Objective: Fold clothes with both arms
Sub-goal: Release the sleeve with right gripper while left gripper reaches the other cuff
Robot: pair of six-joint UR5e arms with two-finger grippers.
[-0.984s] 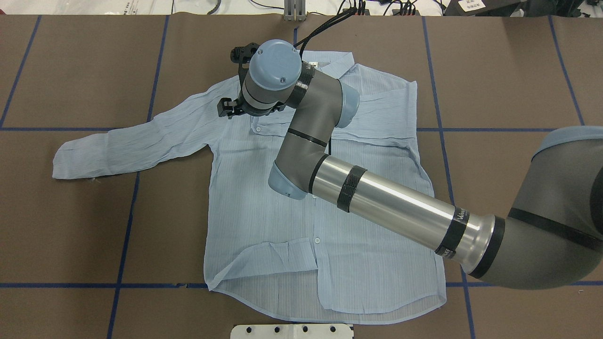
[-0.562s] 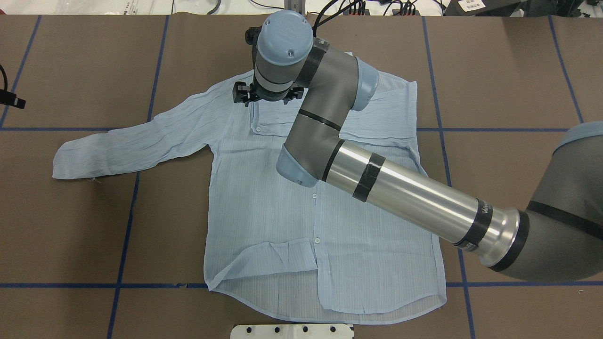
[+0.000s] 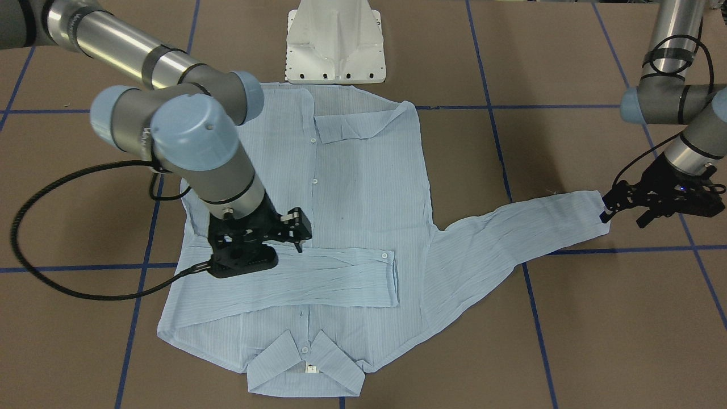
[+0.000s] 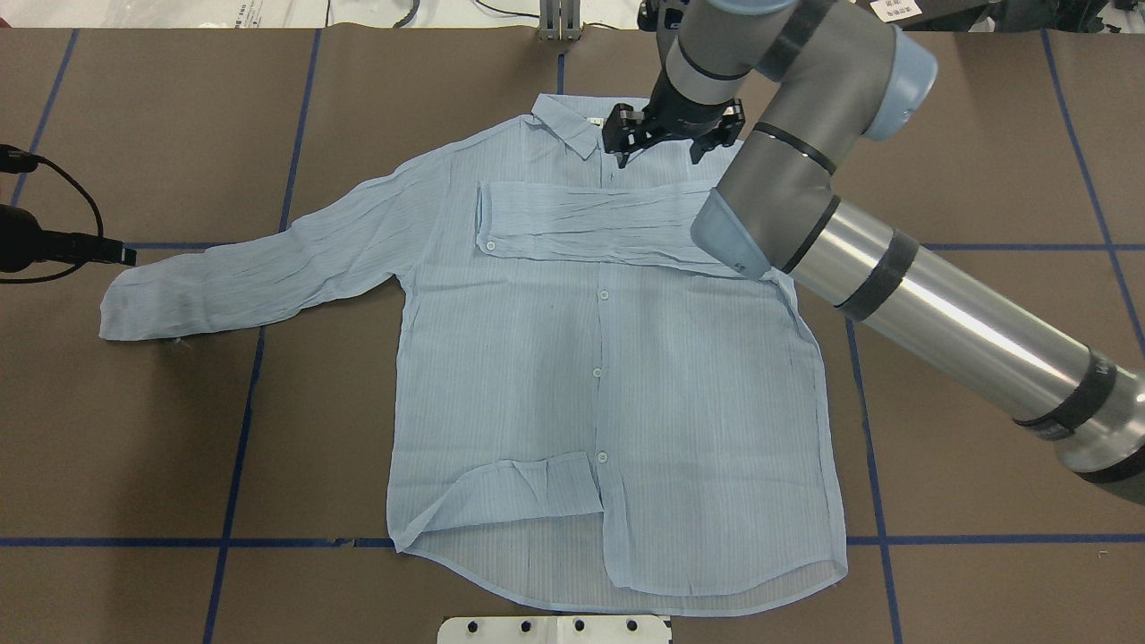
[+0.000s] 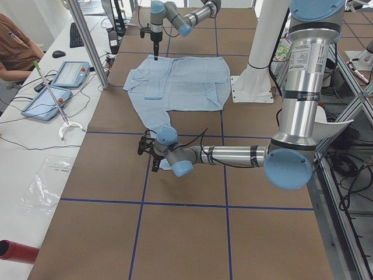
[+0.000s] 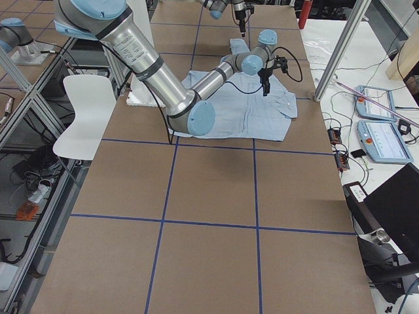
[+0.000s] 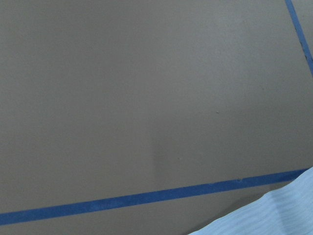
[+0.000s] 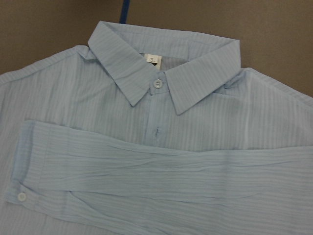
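The light blue striped shirt (image 4: 608, 376) lies flat and front up, with its collar (image 4: 564, 121) at the far side. One sleeve (image 4: 590, 224) is folded across the chest and also shows in the right wrist view (image 8: 146, 181). The other sleeve (image 4: 268, 268) stretches out sideways. My right gripper (image 4: 662, 148) hovers open and empty just beside the collar, above the folded sleeve. My left gripper (image 3: 625, 213) stands open at the end of the outstretched sleeve's cuff (image 3: 590, 213), gripping nothing. The left wrist view shows only a corner of the cuff (image 7: 288, 210).
The white pedestal base (image 3: 335, 42) stands at the shirt's hem end. Blue tape lines (image 4: 241, 402) grid the brown table. A black cable (image 3: 51, 272) loops beside the right arm. A person (image 5: 14, 41) sits at a side bench with tablets.
My right gripper has swung from the shirt's right chest across to beside the collar, uncovering the folded sleeve. My left gripper has come in at the view's left edge, up to the cuff.
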